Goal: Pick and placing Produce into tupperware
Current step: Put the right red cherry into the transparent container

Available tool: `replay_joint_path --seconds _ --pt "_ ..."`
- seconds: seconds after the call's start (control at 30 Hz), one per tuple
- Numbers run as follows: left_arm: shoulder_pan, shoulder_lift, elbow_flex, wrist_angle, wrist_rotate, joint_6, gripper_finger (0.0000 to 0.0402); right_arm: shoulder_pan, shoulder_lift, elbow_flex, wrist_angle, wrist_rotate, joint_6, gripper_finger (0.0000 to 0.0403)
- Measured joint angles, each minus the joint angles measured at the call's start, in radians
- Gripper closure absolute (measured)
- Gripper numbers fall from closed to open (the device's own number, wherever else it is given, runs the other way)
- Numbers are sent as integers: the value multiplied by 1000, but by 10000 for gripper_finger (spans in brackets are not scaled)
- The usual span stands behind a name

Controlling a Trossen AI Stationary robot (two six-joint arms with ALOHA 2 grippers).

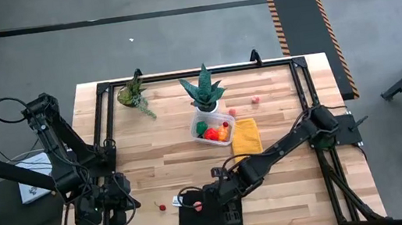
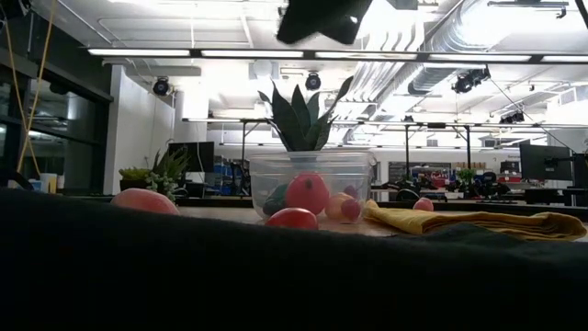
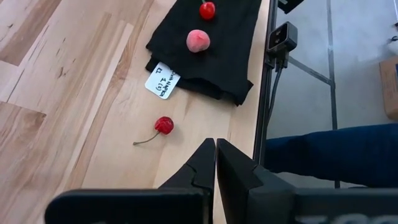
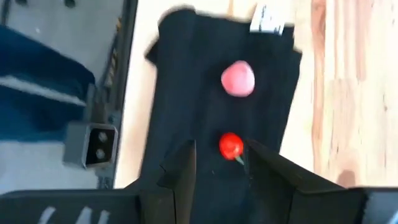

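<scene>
Red cherry (image 4: 231, 145) below right gripper (image 4: 219, 167) fingers

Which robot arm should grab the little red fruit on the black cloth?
Probably the right: the right gripper hangs open directly over the red fruit on the black cloth. The left gripper is shut, off beside the cloth.

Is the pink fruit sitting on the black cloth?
Yes, the pink fruit lies on the black cloth, beside a small red one, as the left wrist view shows.

spread tool (image 4: 219, 163) over red fruit (image 4: 231, 145)
</scene>
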State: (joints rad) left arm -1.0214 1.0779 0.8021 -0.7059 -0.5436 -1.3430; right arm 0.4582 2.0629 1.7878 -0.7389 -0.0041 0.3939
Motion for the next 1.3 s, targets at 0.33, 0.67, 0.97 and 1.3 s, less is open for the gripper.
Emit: replay_joint_path --seconds 0.33,0.67,0.97,1.3 --pt "0 0 0 0 1 0 397 -10 64 -1 5 -33 -55 277" --pt "0 0 0 0 1 -1 396 -9 123 -2 18 -46 -59 277" --pt "0 0 0 1 1 -1 396 -9 151 -2 18 -39 -47 264" --pt "0 0 0 0 1 -1 397 -9 160 -2 16 -17 -59 226"
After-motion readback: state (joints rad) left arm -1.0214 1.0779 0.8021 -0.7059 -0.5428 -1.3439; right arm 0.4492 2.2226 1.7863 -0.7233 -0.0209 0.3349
